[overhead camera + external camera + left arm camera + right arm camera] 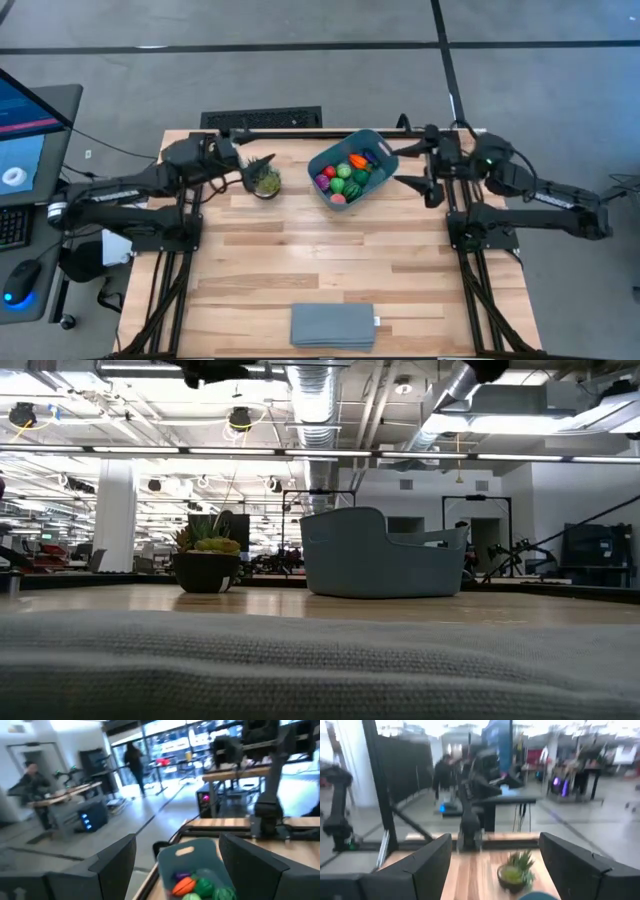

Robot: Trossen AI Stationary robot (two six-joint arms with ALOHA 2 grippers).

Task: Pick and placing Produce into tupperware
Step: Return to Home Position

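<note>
The left gripper [243, 160] hangs above the far left part of the table [300, 260]. Its two fingers stand well apart and hold nothing, and the potted plant [265, 181] is just beside it. The right gripper [405, 165] hangs at the far right, its fingers also spread wide and empty, near the right side of the tupperware [338, 147]. This teal bin stands between the two grippers, turned at an angle. All the produce [345, 178] that we can see lies inside it in one heap: an orange carrot [357, 160] with green, red, purple and pink pieces. A folded grey cloth [333, 325] lies at the near edge, well apart.
</note>
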